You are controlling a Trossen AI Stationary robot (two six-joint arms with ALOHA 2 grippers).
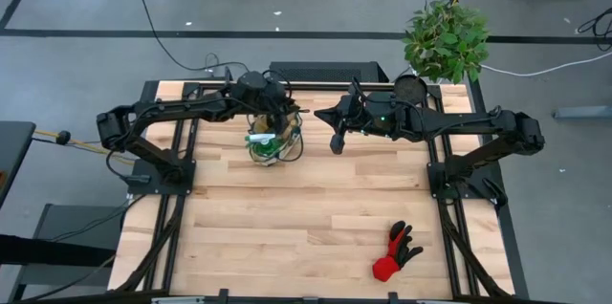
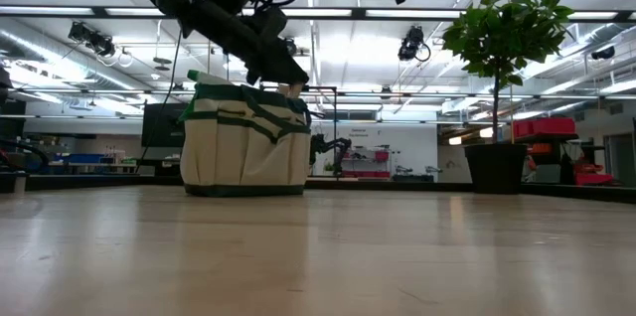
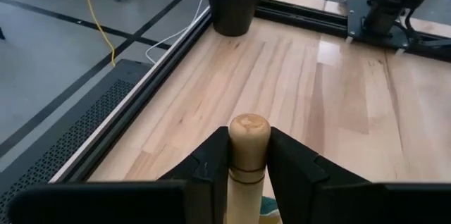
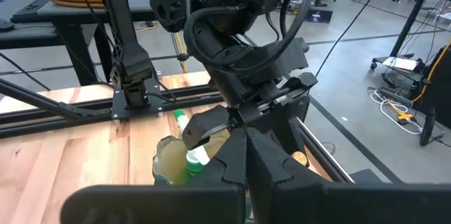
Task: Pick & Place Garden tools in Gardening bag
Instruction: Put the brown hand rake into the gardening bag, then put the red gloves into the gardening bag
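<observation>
The left gripper [image 3: 248, 171] hangs over the gardening bag [image 2: 244, 147] near the table's [image 1: 316, 218] far edge, its jaws closed around a wooden-handled tool [image 3: 248, 146] held upright. It seems the placing step; next the tool must go down and be released. The right gripper [image 1: 337, 141] waits beside, jaws closed, empty. The red-and-black glove [image 1: 396, 252] lies near the front right corner.

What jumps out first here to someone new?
The left claw clamped on a wooden tool handle right over the tan bag at the table's far side. Then the red-and-black glove lying alone near the front edge, and the potted plant at the far right corner.
</observation>
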